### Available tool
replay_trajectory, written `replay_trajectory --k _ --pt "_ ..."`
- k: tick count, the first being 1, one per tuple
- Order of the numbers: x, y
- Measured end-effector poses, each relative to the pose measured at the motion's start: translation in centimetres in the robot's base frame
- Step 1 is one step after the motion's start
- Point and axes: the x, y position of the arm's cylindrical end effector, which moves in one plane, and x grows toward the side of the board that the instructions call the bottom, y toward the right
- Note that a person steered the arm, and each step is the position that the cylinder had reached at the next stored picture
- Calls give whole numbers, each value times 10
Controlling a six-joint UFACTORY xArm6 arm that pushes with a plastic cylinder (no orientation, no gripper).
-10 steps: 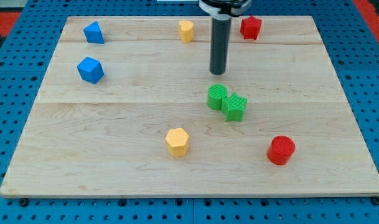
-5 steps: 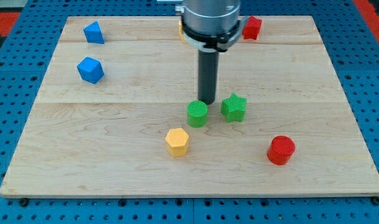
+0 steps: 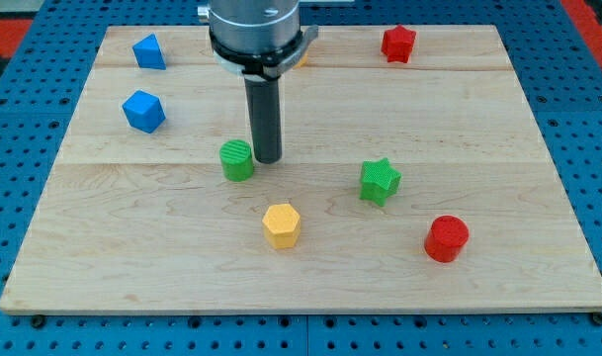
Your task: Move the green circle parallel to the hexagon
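Worktop: the wooden worktop [image 3: 538,148] is carrying every block, and the pieces are lying scattered and mostly well apart.
Arm: the arm [image 3: 254,30] is coming down from the view's top, its grey collar hiding part of a yellow block [image 3: 304,54] behind it, and the dark rod is standing upright.
Tip: the tip [image 3: 268,157] is sitting just beside the green circle [image 3: 237,160], on its right, touching or nearly so. That placing is reading as a leftward shove.
Fingers: there are none on this rig, only a bare rod, so nothing is being held; it is pushing by contact alone.
Green circle: it is lying left of centre, up and to the left of the yellow hexagon [image 3: 281,224], near it but apart.
Judgement: the circle is not yet lined up with the hexagon, lying well behind it and to its left.
Others: the green star [image 3: 380,181], red cylinder [image 3: 446,238], red star [image 3: 398,44] and two blue blocks [image 3: 143,111] are lying clear of the push.
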Motion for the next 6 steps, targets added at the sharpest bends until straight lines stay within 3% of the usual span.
replay_trajectory --k 2,3,4,5,6 --pt "67 -75" --pt "56 -118" --pt "27 -110" --pt "29 -162" --pt "41 -155"
